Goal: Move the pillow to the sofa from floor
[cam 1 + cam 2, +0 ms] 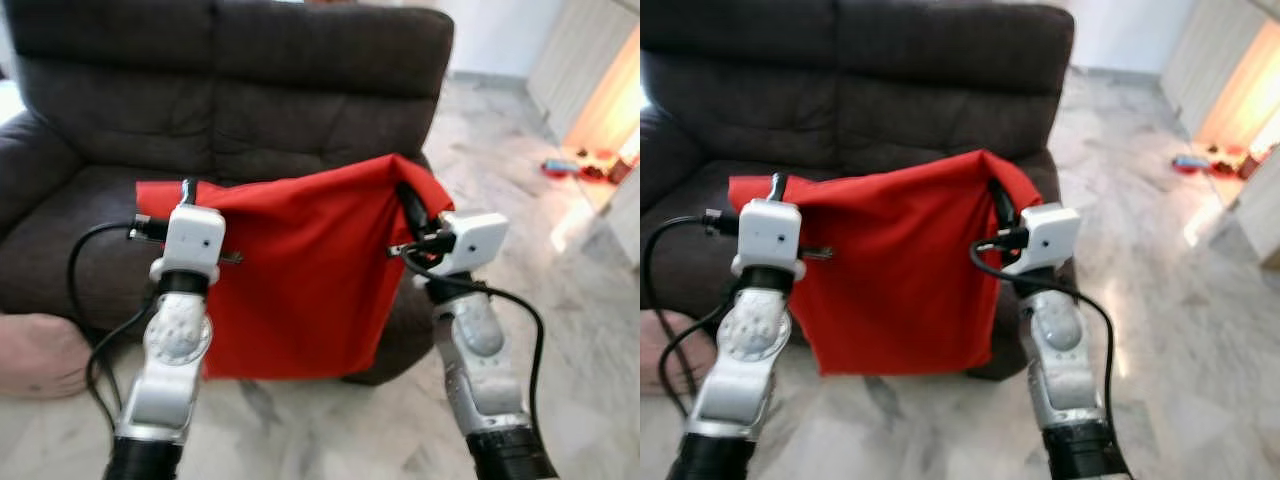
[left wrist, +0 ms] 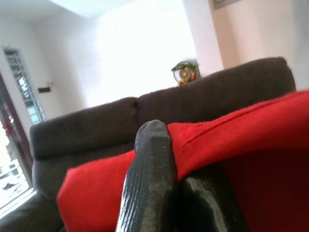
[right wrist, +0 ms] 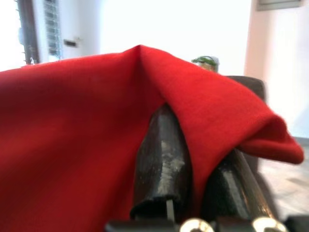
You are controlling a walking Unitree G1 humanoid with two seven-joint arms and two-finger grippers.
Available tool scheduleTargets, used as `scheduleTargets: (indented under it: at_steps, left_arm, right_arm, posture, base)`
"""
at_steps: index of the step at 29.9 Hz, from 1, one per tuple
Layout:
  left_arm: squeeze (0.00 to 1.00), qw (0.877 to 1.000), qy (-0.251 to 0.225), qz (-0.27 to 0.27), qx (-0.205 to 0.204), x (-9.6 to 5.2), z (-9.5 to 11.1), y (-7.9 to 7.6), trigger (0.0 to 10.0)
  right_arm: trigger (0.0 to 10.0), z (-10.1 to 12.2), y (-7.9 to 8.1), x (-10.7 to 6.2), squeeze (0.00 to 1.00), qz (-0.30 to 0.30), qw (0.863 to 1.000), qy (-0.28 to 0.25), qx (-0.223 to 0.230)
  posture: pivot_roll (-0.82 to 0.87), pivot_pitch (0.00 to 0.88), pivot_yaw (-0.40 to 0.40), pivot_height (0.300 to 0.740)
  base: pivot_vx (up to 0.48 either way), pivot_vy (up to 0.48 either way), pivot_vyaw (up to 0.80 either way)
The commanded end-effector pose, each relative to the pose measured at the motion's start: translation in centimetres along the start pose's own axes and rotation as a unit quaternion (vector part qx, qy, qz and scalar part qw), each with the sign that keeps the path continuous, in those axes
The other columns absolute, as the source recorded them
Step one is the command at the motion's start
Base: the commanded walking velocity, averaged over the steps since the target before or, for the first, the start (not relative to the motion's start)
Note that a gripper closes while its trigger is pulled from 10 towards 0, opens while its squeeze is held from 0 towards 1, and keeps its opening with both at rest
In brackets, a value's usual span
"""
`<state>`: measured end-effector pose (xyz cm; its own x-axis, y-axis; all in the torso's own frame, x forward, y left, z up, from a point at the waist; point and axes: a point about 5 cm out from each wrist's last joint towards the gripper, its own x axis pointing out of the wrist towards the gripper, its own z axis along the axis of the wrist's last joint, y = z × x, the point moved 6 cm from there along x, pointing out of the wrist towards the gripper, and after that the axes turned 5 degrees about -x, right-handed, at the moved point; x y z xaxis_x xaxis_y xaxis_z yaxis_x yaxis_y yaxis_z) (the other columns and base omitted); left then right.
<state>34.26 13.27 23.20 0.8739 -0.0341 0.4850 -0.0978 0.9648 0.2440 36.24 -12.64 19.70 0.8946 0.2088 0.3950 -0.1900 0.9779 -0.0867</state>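
A red pillow [image 1: 300,275] hangs in the air in front of the dark brown sofa [image 1: 230,90], held up by its top edge. My left gripper [image 1: 187,192] is shut on the pillow's upper left edge, with the red cloth [image 2: 227,140] pinched between its black fingers [image 2: 149,174]. My right gripper [image 1: 410,210] is shut on the upper right corner, the fabric [image 3: 203,111] folded over its fingers [image 3: 161,159]. The pillow's lower part hangs down in front of the seat cushion [image 1: 70,240].
A pink cushion [image 1: 40,352] rests on the marble floor [image 1: 560,260] at the left beside the sofa. Small colourful objects [image 1: 585,168] lie on the floor far right near a bright doorway. Open floor stretches to the right of the sofa.
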Motion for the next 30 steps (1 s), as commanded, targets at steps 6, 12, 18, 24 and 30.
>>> scheduleTargets:
  at_steps: [6,12,18,24,30]
  left_arm:
    - [0.0,0.998,-0.051,0.023,0.017,0.9,2.7,1.9,10.0]
    - [0.0,0.997,-0.067,0.028,0.017,1.4,3.8,2.1,10.0]
    - [0.0,0.994,-0.098,0.037,0.016,2.2,5.9,2.8,10.0]
    - [0.0,0.99,-0.133,0.051,0.021,2.9,8.3,3.6,10.0]
    - [0.0,0.988,-0.144,0.057,0.023,3.2,9.1,3.9,10.0]
  right_arm:
    - [10.0,3.9,0.5,1.5,0.0,0.002,0.997,-0.071,0.005]
    - [10.0,4.2,0.6,1.7,0.0,0.005,0.997,-0.075,0.006]
    - [10.0,4.9,0.8,1.8,0.0,0.008,0.996,-0.087,0.005]
    - [10.0,8.8,1.0,3.0,0.0,0.014,0.99,-0.143,0.01]
    - [10.0,10.8,1.6,3.4,0.0,0.028,0.984,-0.174,0.003]
  posture:
    - [0.02,0.0,-0.078,0.74]
    - [0.02,0.0,-0.078,0.74]
    - [0.02,0.0,-0.079,0.74]
    - [0.02,0.0,-0.08,0.74]
    - [0.02,0.0,-0.083,0.74]
  base:
    - [0.372,0.0,0.0]
    - [0.373,0.0,-0.67]
    - [0.377,0.0,-0.08]
    - [0.381,0.0,0.0]
    - [0.38,0.0,0.0]
